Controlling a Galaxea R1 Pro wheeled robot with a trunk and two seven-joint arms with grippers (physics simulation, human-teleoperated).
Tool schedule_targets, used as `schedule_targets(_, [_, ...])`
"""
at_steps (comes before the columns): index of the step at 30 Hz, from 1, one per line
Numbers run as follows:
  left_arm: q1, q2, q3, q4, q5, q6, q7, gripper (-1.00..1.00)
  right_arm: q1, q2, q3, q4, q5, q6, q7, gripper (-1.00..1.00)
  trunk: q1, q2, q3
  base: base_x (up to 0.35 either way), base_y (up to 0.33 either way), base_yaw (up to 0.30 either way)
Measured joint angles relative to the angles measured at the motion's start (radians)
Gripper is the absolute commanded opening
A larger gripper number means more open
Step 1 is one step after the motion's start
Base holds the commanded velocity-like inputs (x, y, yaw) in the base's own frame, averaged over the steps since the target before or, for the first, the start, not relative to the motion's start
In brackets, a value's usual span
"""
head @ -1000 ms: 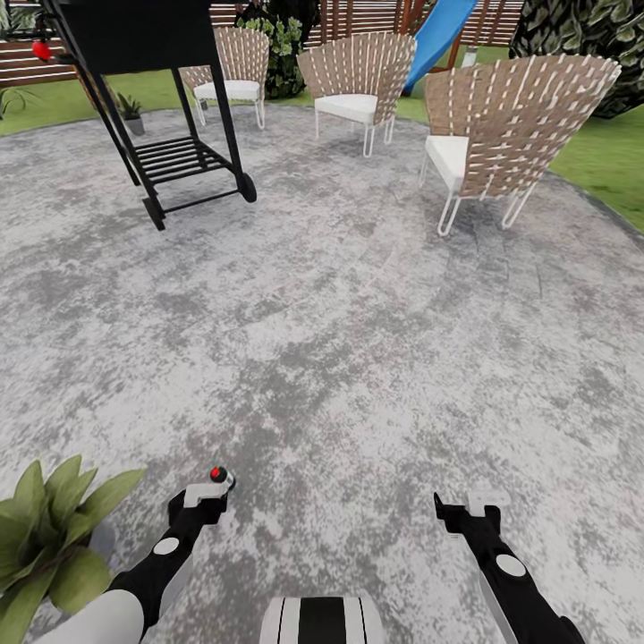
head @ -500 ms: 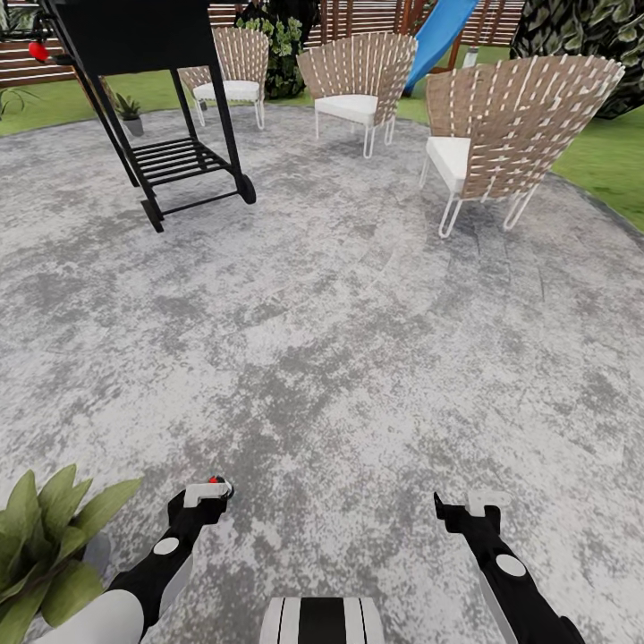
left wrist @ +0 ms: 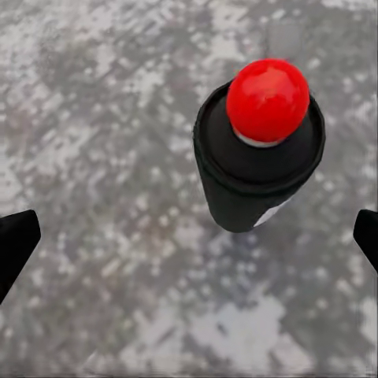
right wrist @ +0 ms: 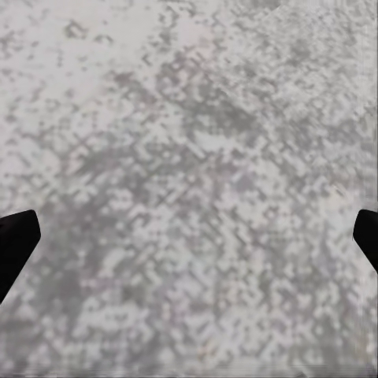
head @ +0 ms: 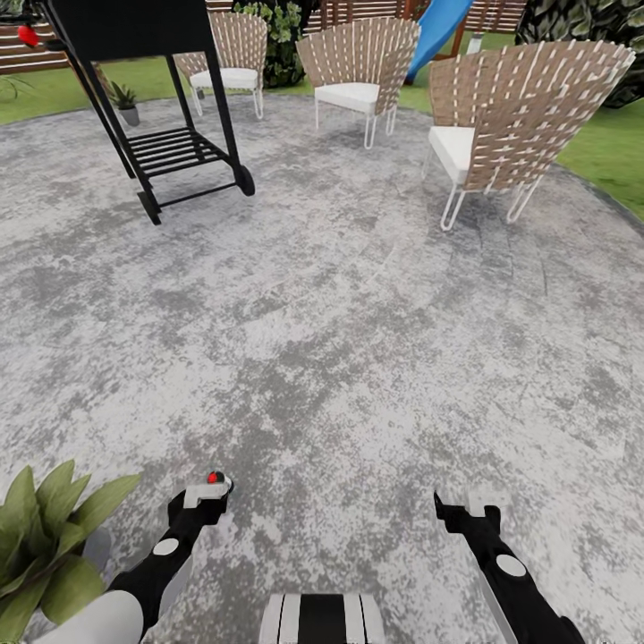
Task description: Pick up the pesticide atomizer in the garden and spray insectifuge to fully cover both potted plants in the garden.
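Between left hand [left wrist: 189, 228] fingers: red-capped pesticide atomizer [left wrist: 256, 150], contact unclear; head view adds potted plant [head: 45, 537].

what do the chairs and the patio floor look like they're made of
The chairs look like woven tan wicker with pale strips over thin white metal-looking legs, plus white cushions, probably fabric. The patio floor looks like matte stone or concrete: mottled grey and white, with faint curved joint lines.
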State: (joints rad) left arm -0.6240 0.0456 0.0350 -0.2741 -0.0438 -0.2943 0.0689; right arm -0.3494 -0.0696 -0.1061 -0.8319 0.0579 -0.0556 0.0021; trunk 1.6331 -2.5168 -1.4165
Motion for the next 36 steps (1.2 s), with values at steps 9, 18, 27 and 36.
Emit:
schedule_targets(9, [0.0, 0.0, 0.0, 0.006, 0.0, -0.072, 0.0, 1.0, 0.0, -0.001, 0.0, 0.0, -0.001, 0.0, 0.0, 1.0, 0.004, -0.002, -0.048, 0.0, 0.0, 0.0])
schedule_targets(18, [0.0, -0.001, -0.001, 0.006, -0.001, -0.075, -0.002, 1.0, 0.0, 0.0, 0.0, 0.0, -0.001, -0.001, -0.001, 1.0, 0.004, -0.002, -0.056, 0.0, 0.0, 0.0])
schedule_targets(27, [0.0, -0.001, -0.002, 0.006, -0.001, -0.075, -0.002, 1.0, 0.0, 0.001, 0.0, -0.001, -0.001, 0.0, -0.001, 1.0, 0.006, -0.003, -0.072, 0.0, 0.0, 0.0])
schedule_targets(36, [0.0, -0.001, -0.001, 0.006, -0.001, -0.075, -0.002, 1.0, 0.0, 0.0, 0.0, 0.0, -0.001, 0.0, -0.001, 1.0, 0.006, -0.003, -0.072, 0.045, 0.0, -0.034])
